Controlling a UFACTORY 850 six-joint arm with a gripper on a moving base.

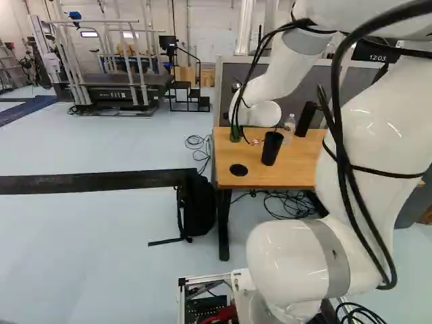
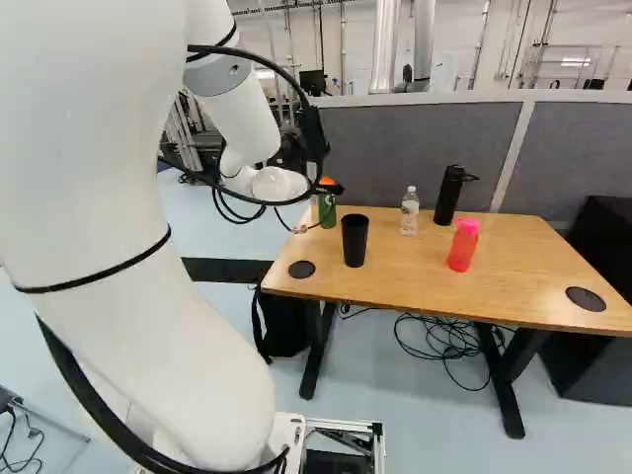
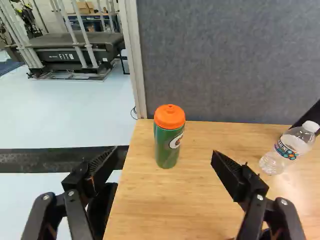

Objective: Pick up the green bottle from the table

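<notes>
Presently, wooden table (image 2: 474, 286) under the arm's (image 1: 280, 75) reach. Gripper (image 3: 164, 154) spread wide, holding nothing. Green bottle (image 3: 166, 146) upright on the tabletop near one edge, ahead, lined up between fingers. Off-centre approach might make a finger topple it. Orange lid (image 3: 170, 117) masked in left base view; pads indistinct.

Bright, fairly even indoor light, with soft shading.
The arm (image 2: 109, 197) is nearly washed out to plain white in the right base view and carries small glints in the left base view. The floor (image 3: 75, 110) shines pale in the wrist view, where a whitish glare lies on the surface (image 3: 300, 200) near the clear bottle (image 3: 282, 155). The panel (image 3: 225, 60) reflects little.
</notes>
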